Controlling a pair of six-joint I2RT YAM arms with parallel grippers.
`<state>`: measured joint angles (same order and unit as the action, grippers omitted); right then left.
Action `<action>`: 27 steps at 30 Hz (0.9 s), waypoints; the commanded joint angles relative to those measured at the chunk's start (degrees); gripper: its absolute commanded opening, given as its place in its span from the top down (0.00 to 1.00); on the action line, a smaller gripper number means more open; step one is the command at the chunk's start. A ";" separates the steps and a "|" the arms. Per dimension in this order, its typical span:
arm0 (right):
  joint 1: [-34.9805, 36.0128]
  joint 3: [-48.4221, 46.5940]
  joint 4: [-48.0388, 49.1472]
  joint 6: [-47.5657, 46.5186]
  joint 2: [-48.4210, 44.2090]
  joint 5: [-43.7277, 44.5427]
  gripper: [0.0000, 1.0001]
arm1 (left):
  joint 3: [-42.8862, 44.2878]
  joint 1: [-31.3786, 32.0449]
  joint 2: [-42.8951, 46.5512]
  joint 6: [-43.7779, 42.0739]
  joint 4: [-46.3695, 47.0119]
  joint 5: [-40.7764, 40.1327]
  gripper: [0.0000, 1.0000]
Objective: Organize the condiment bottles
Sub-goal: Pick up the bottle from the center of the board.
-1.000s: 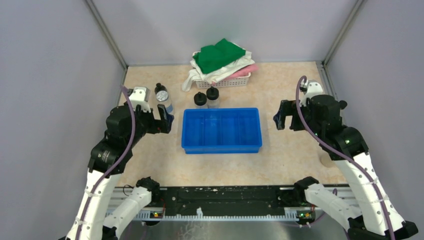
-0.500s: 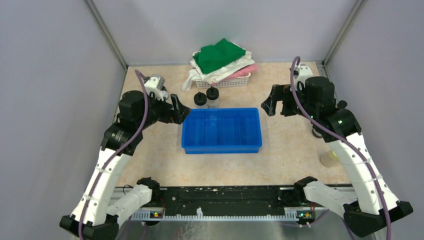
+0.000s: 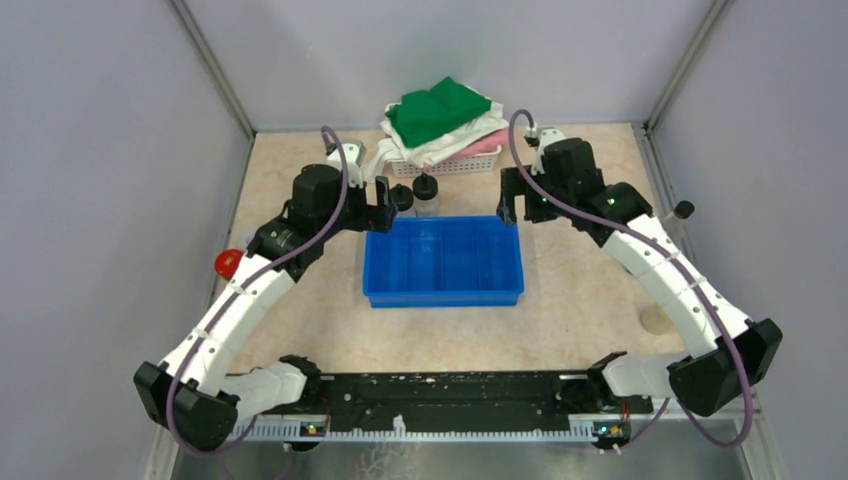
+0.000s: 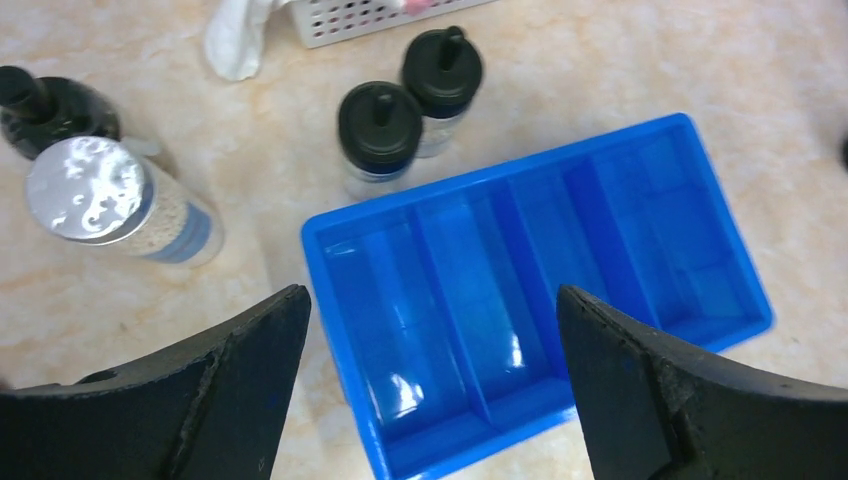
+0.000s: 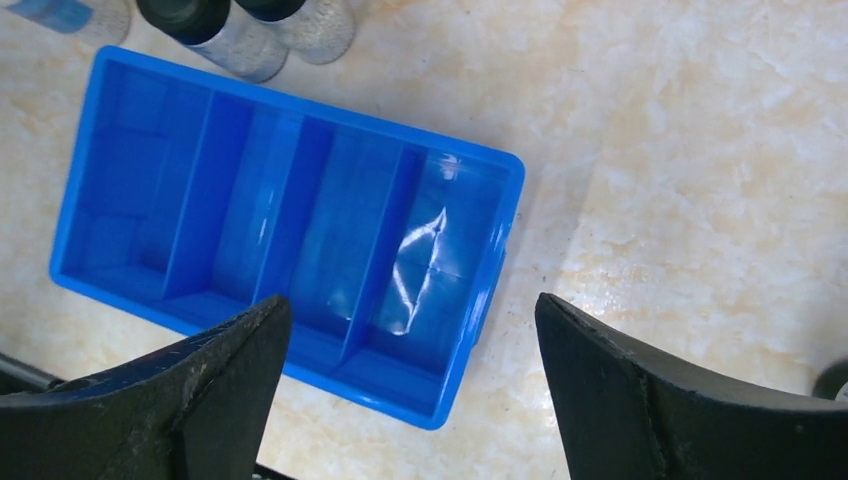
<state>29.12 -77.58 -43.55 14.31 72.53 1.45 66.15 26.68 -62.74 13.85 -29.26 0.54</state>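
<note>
Your left gripper (image 4: 430,340) and right gripper (image 5: 412,340) both hang wide open over the blue tray (image 4: 450,300) — holding nothing. Two black-capped bottles (image 4: 380,128) stand just behind its far rim; a silver-capped bottle (image 4: 92,190) sits off to the left.

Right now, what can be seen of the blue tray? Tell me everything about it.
The blue tray is a glossy, rectangular plastic bin, split by three dividers into four long compartments, all empty. It lies flat on the table, long side toward the arms. Two black-capped bottles stand just beyond its far left corner; contact cannot be told. The left claw and right claw hang open above its far corners, touching nothing.
</note>
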 commanded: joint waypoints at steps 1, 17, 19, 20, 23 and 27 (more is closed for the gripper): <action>1.12 0.93 4.05 -1.48 1.58 3.31 0.10 | -1.35 0.00 -1.91 -1.55 5.15 -8.56 0.01; 3.82 -14.36 9.90 -4.40 25.63 -2.87 0.17 | 0.55 -0.20 -15.73 -6.71 15.09 -13.63 0.01; 4.62 -18.33 10.03 -4.76 29.65 -3.49 0.16 | 0.50 -0.25 -17.14 -6.55 16.30 -13.84 0.01; 4.90 -20.97 9.99 -4.91 31.53 -3.74 0.17 | 0.50 -0.24 -17.96 -6.41 16.90 -13.70 0.01; 6.16 -26.76 9.87 -5.41 37.04 -4.21 0.17 | 0.07 -0.26 -19.60 -6.16 18.82 -13.05 0.01; 7.35 -32.05 10.60 -5.80 42.55 -3.96 0.16 | -1.11 -0.55 -20.72 -5.82 21.33 -11.72 0.01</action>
<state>35.11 -103.94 -34.79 9.74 111.28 -1.83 65.34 26.61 -82.83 8.12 -14.17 -12.25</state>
